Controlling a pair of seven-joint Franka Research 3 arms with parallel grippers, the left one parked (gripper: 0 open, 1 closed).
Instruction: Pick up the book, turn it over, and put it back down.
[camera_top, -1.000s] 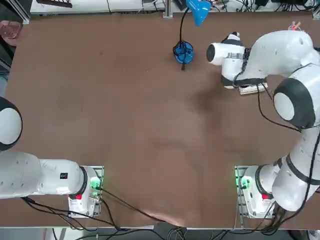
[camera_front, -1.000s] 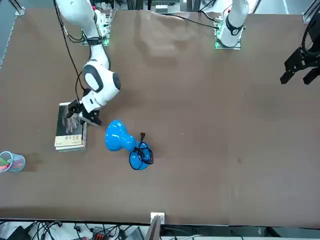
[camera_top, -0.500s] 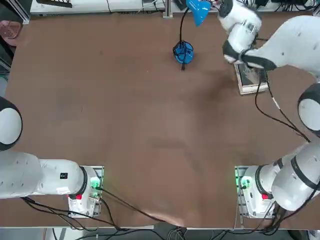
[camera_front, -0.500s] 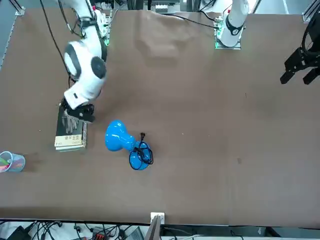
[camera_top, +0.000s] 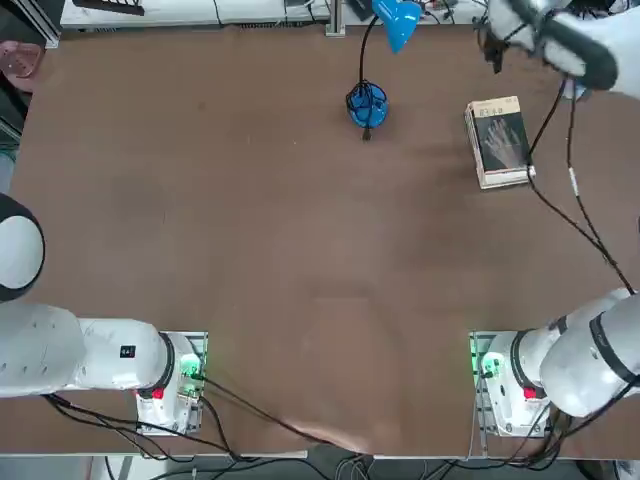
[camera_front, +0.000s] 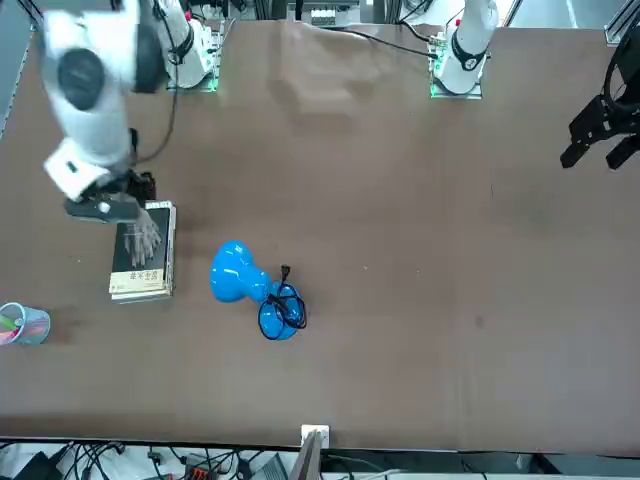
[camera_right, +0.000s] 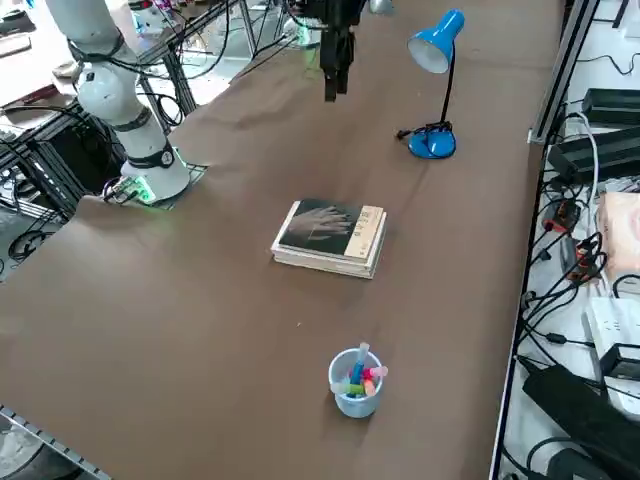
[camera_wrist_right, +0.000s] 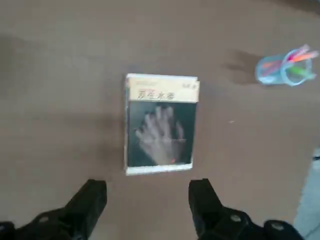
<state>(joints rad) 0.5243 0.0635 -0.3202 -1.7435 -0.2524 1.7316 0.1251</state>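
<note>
Your right gripper (camera_wrist_right: 147, 187) has shifted since the earlier top view, where its arm hid most of the book (camera_wrist_right: 161, 125); now the cover is uncovered. Fingers: spread wide, nothing between them. Gripper hangs raised, apart from the book, which lies flat on the brown tabletop (camera_right: 200, 330), hand-picture cover up, ahead of your fingertips and roughly in line with the gap.

Risks, as you should judge them: come down too shallow and you may pinch only the cover or upper pages, so it fans open or slips mid-turn; too deep, and you could press the table. Farther out, the cup of coloured sticks (camera_right: 356, 383) could be knocked by a wide swing.
</note>
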